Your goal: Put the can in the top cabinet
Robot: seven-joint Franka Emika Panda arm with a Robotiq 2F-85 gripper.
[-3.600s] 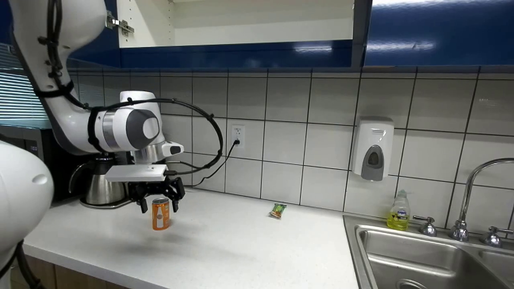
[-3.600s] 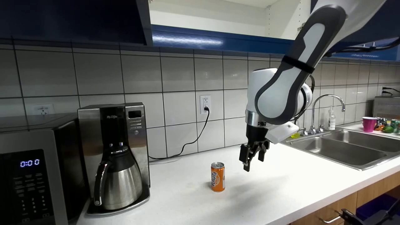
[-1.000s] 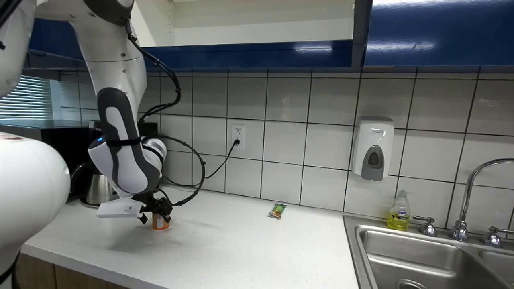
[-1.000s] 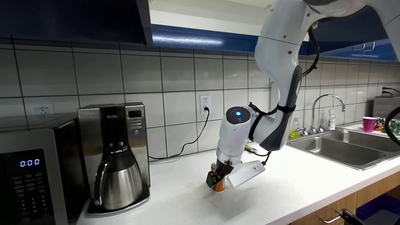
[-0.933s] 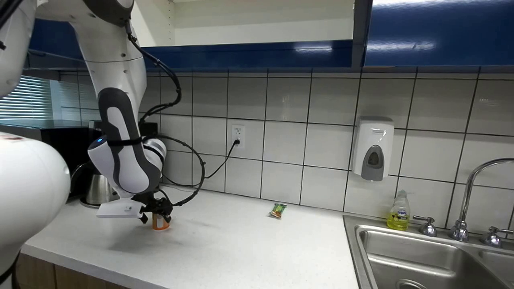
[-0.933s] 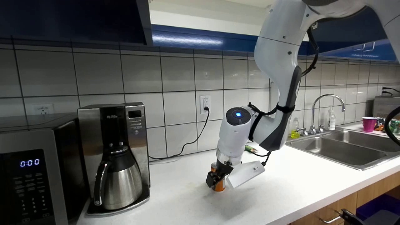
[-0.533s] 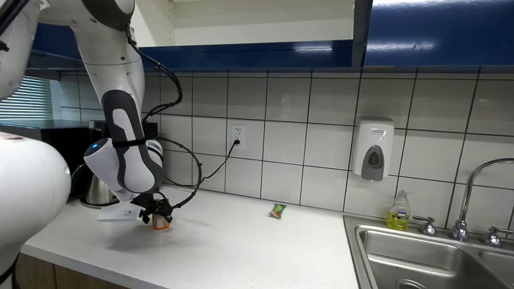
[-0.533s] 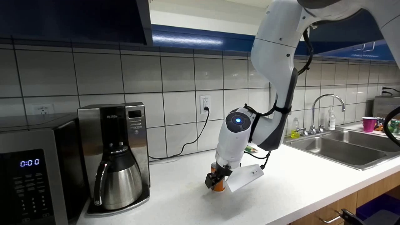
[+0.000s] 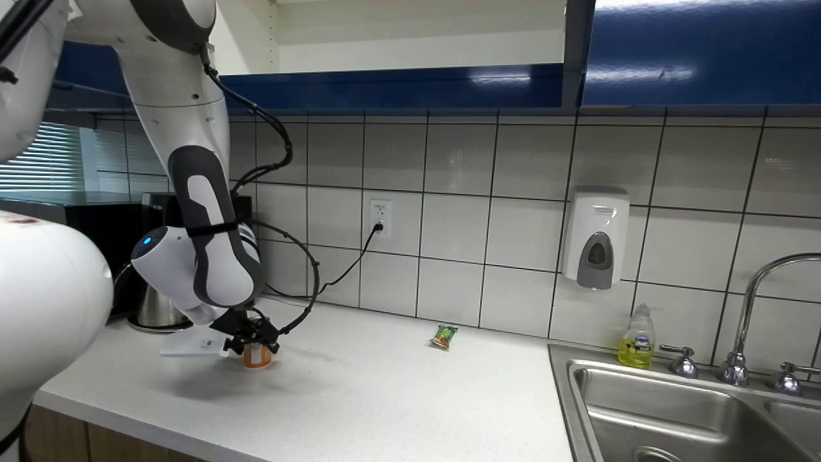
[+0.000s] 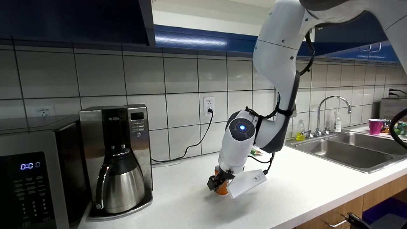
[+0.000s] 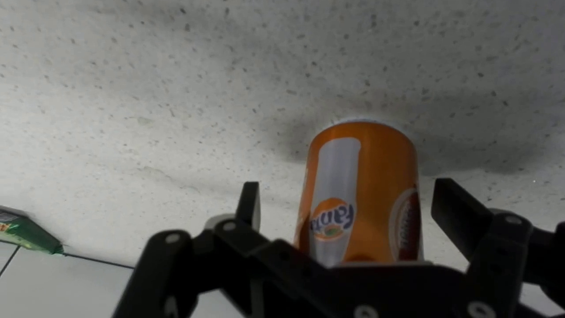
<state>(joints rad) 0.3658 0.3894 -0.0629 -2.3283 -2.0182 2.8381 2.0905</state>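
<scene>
Can [image 11: 375, 185], orange, stands upright on countertop [image 9: 397, 398] (wrist & both ext. views). Gripper [image 11: 346, 194], tilted, straddles can; jaws spread, one finger on ea. side, gap visible betw. ea. & can. Top cabinet [image 9: 385, 86], blue-framed w/ cream int., is open on tiled wall [image 9: 455, 224] above. Green wrapper [image 9: 443, 336] lies near wall, well apart from can. Coffee maker [image 10: 141, 146] w/ steel carafe [image 10: 127, 190] & sink [image 9: 564, 385] lie to opp. sides of can.
</scene>
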